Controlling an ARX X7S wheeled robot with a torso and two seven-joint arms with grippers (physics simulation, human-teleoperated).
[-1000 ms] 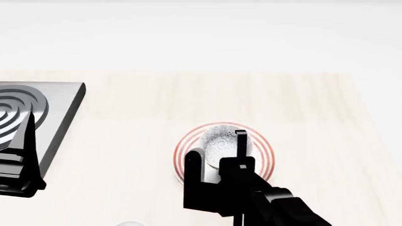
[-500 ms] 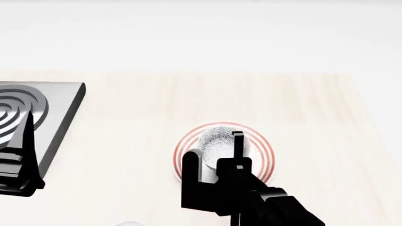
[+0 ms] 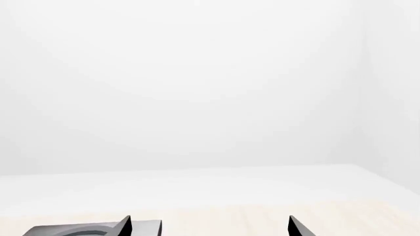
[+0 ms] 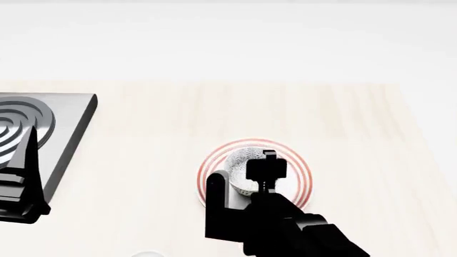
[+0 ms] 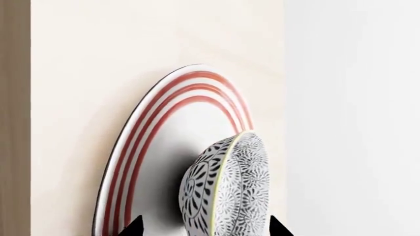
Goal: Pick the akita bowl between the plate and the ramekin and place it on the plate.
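Observation:
The akita bowl (image 4: 241, 159), grey-and-white speckled, rests on the red-ringed white plate (image 4: 303, 179) in the middle of the wooden table. In the right wrist view the akita bowl (image 5: 229, 191) stands on the plate (image 5: 164, 128) between the two fingertips, with a gap on each side. My right gripper (image 4: 244, 167) (image 5: 203, 231) is open around the bowl, one finger on each side. My left gripper (image 3: 210, 231) is open at the far left over the stove, holding nothing. I cannot make out the ramekin.
A grey stove plate with ringed burners (image 4: 68, 120) (image 3: 92, 229) lies at the table's left, under my left arm (image 4: 18, 182). A pale sliver (image 4: 146, 254) at the head view's bottom edge is too small to name. A white wall lies beyond the table's far edge.
My right hand has drawn back a little toward the near edge and its wrist has turned, so the far finger sits lower over the bowl. The bowl has shifted slightly left on the plate; the plate has not moved.

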